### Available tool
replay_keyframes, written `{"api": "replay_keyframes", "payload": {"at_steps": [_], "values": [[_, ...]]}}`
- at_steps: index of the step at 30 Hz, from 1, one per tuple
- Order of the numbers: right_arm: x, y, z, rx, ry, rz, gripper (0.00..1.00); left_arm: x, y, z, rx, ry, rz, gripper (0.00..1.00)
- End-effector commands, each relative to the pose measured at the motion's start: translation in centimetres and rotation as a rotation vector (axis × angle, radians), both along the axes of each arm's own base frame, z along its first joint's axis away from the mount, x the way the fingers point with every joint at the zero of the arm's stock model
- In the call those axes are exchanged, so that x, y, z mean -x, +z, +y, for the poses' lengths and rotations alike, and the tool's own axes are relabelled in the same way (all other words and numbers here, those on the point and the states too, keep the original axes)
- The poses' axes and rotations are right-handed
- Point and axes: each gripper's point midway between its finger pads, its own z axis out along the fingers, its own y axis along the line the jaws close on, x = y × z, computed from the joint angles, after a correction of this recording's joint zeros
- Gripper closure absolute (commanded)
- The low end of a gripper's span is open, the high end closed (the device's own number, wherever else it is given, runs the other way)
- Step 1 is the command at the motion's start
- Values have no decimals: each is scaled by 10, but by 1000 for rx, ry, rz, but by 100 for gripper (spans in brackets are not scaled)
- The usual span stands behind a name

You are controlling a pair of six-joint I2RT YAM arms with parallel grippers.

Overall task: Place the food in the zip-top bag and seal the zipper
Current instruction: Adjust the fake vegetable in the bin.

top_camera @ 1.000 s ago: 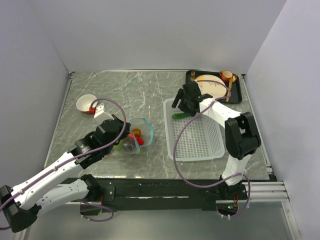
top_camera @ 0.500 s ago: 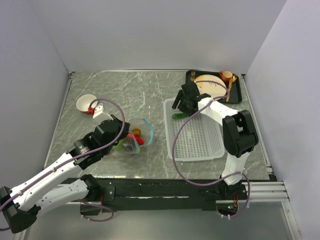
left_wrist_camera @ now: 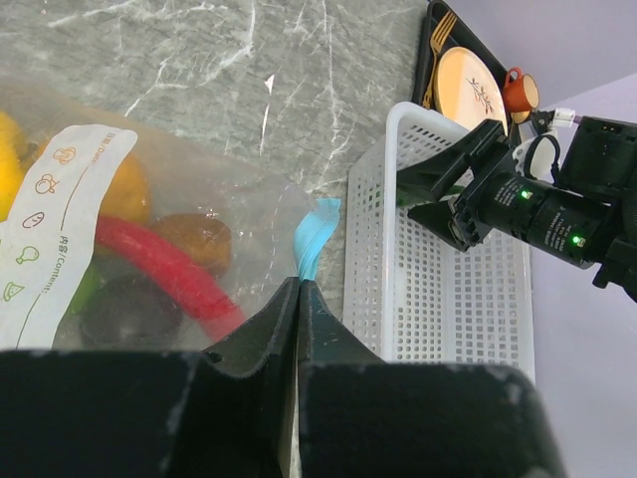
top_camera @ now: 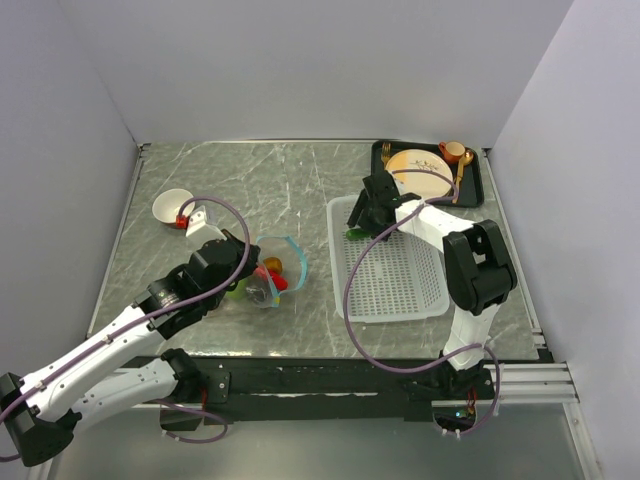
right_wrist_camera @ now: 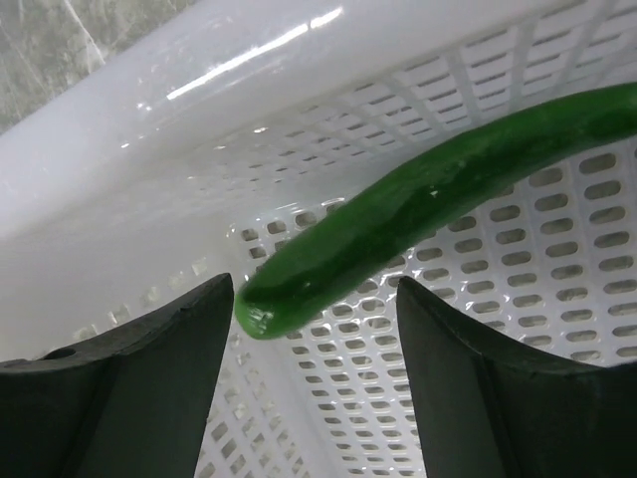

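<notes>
My left claw (left_wrist_camera: 299,289) is clamped together on the blue zipper (left_wrist_camera: 315,237) at the mouth of the clear bag (left_wrist_camera: 249,194); the bag lies on the desk (left_wrist_camera: 199,60) with a red pepper (left_wrist_camera: 164,269) and several round pieces inside.

My right claw (right_wrist_camera: 317,299) stands apart, one finger on each side of the tip of the green pepper (right_wrist_camera: 418,199); the pepper lies in a corner of the white basket (right_wrist_camera: 199,90), close against its wall.

Hazards, as I judge them:

- Only the rounded, glossy end of the pepper sits between my fingers; closing there may squeeze it out along the mesh, or leave it hanging and swinging from one end.
- The wall is just beside my outer finger; the finger may catch the rim or the mesh and drag the basket.
- My left grip holds a narrow piece of thin strip; a tug may pull it free and let the mouth fall shut.
- The pepper is long; entered crosswise, it may snag the mouth and push the bag away.
</notes>
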Motion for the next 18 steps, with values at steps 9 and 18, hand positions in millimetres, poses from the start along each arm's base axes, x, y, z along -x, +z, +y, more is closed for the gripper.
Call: {"api": "replay_keyframes", "payload": {"at_steps": [9,18], "values": [[11,-3,0,-7,18,-16,45,-3,7,5,-4,27,-19,93],[45,9,-8,-22,42,-44,49,-1,9,9,9,32,-30,92]]}}
